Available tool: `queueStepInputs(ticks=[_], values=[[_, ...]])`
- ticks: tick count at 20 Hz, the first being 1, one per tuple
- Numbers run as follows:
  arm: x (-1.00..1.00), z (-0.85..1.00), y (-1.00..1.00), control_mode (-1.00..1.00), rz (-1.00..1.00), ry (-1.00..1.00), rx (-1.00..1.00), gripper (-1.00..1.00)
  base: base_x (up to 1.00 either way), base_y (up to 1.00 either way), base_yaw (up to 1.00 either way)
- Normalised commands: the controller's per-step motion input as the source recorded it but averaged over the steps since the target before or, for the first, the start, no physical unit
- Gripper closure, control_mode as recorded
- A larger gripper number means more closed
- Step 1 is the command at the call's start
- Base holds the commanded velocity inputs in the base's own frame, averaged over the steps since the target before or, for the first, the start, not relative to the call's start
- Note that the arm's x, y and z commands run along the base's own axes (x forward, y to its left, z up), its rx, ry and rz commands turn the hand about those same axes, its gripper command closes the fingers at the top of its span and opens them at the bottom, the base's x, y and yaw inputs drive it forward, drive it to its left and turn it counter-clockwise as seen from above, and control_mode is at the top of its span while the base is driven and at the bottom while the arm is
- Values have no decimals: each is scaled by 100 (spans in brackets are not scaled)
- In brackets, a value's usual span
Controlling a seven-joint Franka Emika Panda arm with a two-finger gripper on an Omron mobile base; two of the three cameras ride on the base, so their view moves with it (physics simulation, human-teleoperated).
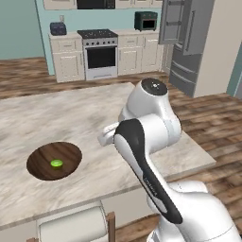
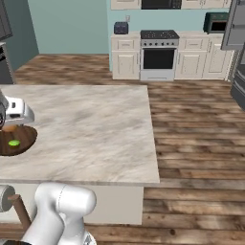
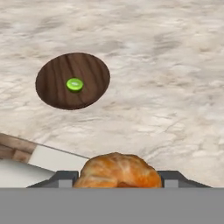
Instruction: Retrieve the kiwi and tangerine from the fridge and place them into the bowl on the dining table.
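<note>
In the hand view the orange tangerine (image 3: pixel 117 170) sits between my two dark fingertips, so my gripper (image 3: pixel 117 178) is shut on it. I hold it above the beige marble dining table (image 3: pixel 166 65), a little to the right of the dark-brown wooden bowl (image 3: pixel 57 92). The yellow-green kiwi (image 3: pixel 75 84) lies inside the bowl (image 1: pixel 40 160), near its middle, and shows again as a small green kiwi (image 1: pixel 56 163) from the left base. My white hand (image 2: pixel 16 112) hangs just to the right of the bowl. The grey fridge (image 1: pixel 189 42) stands at the back right with an upper door swung open.
A chair with a pale cushion (image 1: pixel 71 227) is tucked against the table's near edge. Cream cabinets with a stove (image 1: pixel 99 52), a toaster (image 1: pixel 58 29) and a small dark oven (image 1: pixel 145 21) line the back wall. Wooden floor lies between the table and the fridge.
</note>
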Motion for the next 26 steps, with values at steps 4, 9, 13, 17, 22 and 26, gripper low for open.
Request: queueStepInputs(ticks=[4,9,13,17,22,26], values=[[62,-44,46,-100,21,16,2,100,0,0,0],[50,-44,60,-100,20,12,0,100,0,0,0],[54,-47,64,-100,20,13,0,100,0,0,0],[54,-49,71,-100,18,13,0,100,0,0,0],[44,-45,77,-100,13,9,-1,100,0,0,0],[32,-30,65,-100,1,2,-8,100,0,0,0]])
